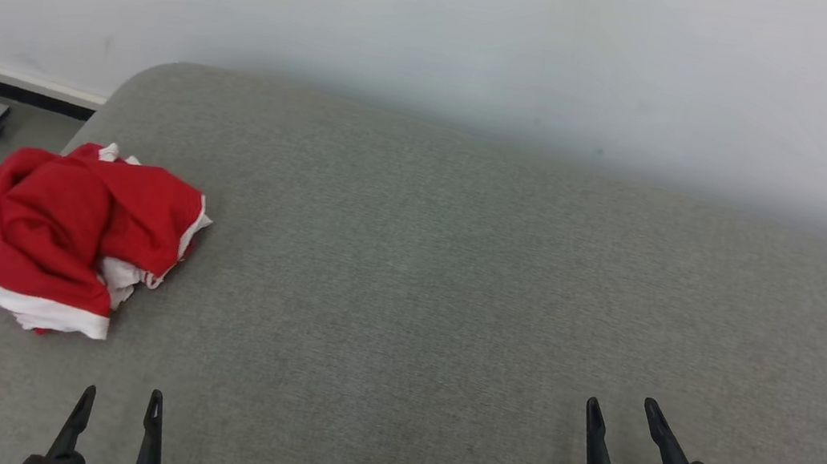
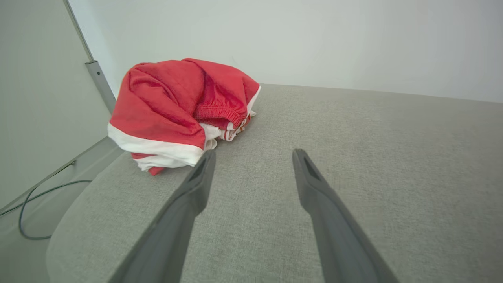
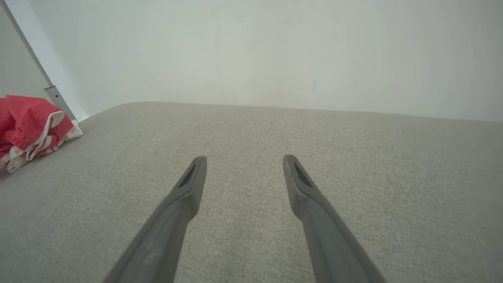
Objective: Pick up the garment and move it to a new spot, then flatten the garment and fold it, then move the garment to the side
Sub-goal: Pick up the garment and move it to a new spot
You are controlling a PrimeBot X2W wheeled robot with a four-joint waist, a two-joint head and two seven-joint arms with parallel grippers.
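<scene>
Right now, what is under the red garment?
The red garment sits crumpled on the grey cushion, near its left edge. White inner fabric pokes out beneath the top folds. Anything else under the heap is covered and cannot be seen.

Head view and both wrist views: I can read no lettering, label, brand mark, number or sign anywhere. What I see of the garment (image 1: 74, 225) is plain red cloth with white edging, and the cushion (image 1: 451, 310) under it is plain grey weave.
</scene>
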